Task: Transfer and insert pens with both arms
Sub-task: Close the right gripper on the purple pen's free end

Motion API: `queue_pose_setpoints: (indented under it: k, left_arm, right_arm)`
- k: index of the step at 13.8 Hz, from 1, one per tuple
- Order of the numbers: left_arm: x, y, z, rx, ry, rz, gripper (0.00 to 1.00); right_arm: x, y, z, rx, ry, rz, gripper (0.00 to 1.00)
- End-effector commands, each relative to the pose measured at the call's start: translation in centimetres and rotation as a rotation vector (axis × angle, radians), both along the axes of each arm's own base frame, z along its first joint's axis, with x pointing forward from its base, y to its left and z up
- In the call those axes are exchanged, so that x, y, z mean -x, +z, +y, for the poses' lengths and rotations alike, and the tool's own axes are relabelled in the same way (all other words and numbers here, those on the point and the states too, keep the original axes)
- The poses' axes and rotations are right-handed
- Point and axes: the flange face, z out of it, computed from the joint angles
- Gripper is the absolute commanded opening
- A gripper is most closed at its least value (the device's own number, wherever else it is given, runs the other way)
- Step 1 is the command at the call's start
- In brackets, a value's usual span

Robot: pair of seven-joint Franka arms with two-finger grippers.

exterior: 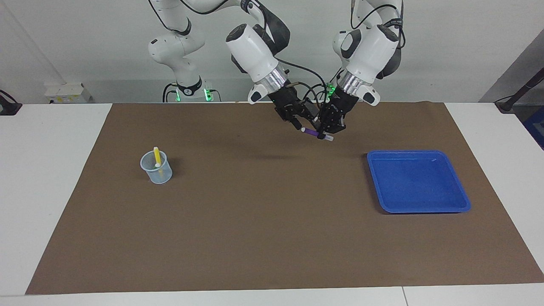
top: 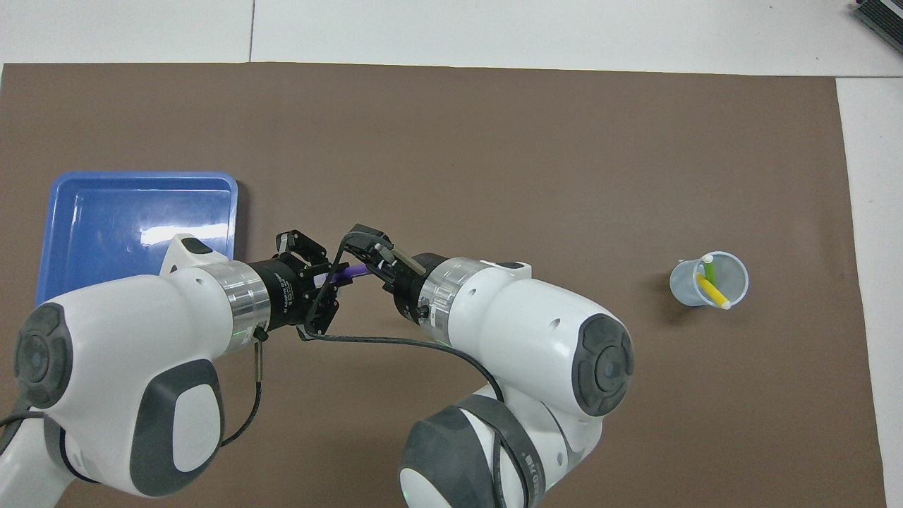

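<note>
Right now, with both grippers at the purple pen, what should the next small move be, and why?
Probably the right gripper should finish closing on the purple pen, and only then should the left gripper let go. The pen hangs in mid-air over the mat, held by the left gripper, and the right jaws sit around its free end.
</note>
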Motion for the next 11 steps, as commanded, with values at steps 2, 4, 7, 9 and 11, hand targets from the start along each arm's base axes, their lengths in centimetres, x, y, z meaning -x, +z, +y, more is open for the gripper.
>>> queue_pose_setpoints:
  k: [2,4,7,9,11]
  left_arm:
    - [1.23,0.36,0.46,0.015,0.016,-0.004,0.0]
    - [1.29,0.49,0.47,0.014,0.014,-0.007,0.0]
    - [1.55,0.39,0.59,0.011,0.01,-0.007,0.0]
    - [1.68,0.38,0.65,0.011,0.01,-0.007,0.0]
    - [1.79,0.55,0.66,0.012,0.009,-0.007,0.0]
  right_arm:
    - [-0.79,-0.19,-0.01,-0.022,-0.024,0.012,0.69]
    - [-0.87,-0.28,-0.07,-0.021,-0.026,0.013,0.64]
    - [-0.84,-0.32,-0.16,-0.029,-0.036,0.007,0.52]
    - [-0.95,-0.29,-0.25,-0.049,-0.056,0.006,0.37]
    - [-0.89,-0.3,-0.19,-0.054,-0.059,0.011,0.18]
